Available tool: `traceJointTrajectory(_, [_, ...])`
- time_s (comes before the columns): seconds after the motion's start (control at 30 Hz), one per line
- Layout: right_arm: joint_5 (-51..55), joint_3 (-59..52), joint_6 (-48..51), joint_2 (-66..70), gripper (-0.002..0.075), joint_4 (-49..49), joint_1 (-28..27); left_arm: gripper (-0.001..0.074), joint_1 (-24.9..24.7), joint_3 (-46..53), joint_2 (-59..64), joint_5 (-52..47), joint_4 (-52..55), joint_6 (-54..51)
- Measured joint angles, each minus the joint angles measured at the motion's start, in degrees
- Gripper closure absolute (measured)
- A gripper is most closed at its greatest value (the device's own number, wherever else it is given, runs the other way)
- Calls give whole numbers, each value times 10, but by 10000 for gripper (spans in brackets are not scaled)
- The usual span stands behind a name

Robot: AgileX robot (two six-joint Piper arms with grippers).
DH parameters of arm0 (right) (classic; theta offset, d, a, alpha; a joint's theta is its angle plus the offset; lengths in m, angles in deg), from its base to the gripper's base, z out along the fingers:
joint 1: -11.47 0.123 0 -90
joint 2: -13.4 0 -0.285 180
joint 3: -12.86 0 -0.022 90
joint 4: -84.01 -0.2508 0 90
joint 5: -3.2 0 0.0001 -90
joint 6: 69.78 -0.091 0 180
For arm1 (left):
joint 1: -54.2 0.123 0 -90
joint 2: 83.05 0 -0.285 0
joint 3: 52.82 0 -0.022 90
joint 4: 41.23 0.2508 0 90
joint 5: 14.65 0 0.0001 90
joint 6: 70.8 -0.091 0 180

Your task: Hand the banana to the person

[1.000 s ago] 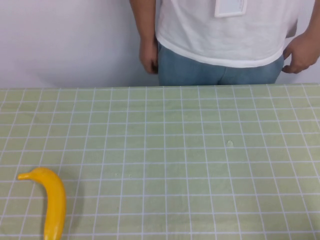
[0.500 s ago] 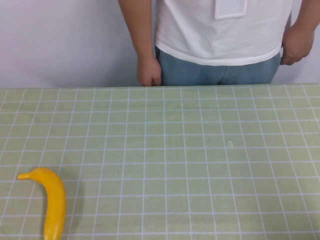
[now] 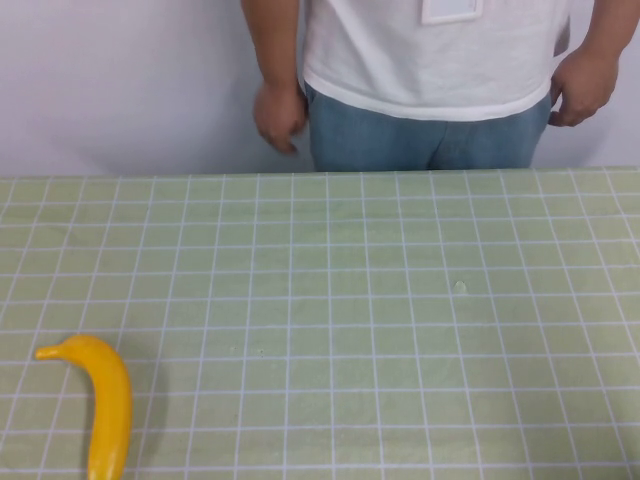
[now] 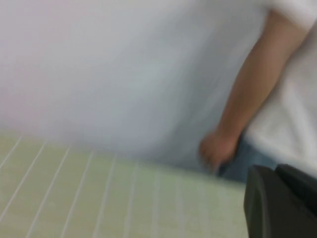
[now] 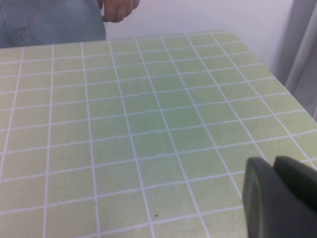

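Note:
The yellow banana (image 3: 105, 400) lies on the green grid table (image 3: 380, 300) at the near left, stem end pointing left. The person (image 3: 430, 60) in a white T-shirt and blue jeans stands behind the far edge with both hands hanging at the hips. Neither gripper shows in the high view. In the left wrist view my left gripper (image 4: 271, 172) is shut and empty above the table, facing the person's arm (image 4: 247, 94). In the right wrist view my right gripper (image 5: 272, 164) is shut and empty over the table's right part. The banana is out of both wrist views.
The table's right edge (image 5: 277, 74) and a grey curtain (image 5: 303, 49) show in the right wrist view. A plain white wall (image 3: 120, 80) stands behind the table. The person's hand (image 5: 117, 9) hangs just beyond the far edge.
The person has shifted a little: the hand on the left has lifted and moved left, away from the jeans. The banana has not moved.

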Motion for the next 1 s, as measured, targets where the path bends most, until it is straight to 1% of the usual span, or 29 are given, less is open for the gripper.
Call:
traceJointTrajectory(0.1, [0,0,0,0,735,0,0,738,0,-29,65,-66,16,-1])
traceJointTrajectory(0.2, [0,0,0,0,735,0,0,738,0,-35,109,-69,18,0])
traceJointTrajectory(0.33, [0,0,0,0,735,0,0,738,0,-38,155,-85,-13,-9])
traceJointTrajectory(0.43, [0,0,0,0,735,0,0,738,0,-54,191,-130,-36,-36])
traceJointTrajectory(0.53, [0,0,0,0,735,0,0,730,0,-93,238,-198,-56,-82])
traceJointTrajectory(0.63, [0,0,0,0,735,0,0,671,0,-127,285,-260,-77,-110])
traceJointTrajectory(0.8, [0,0,0,0,735,0,0,479,0,-123,353,-302,-130,-123])
traceJointTrajectory(0.9, [0,0,0,0,735,0,0,428,0,-89,382,-294,-149,-118])
traceJointTrajectory(1.0, [0,0,0,0,735,0,0,413,0,-58,400,-261,-150,-107])
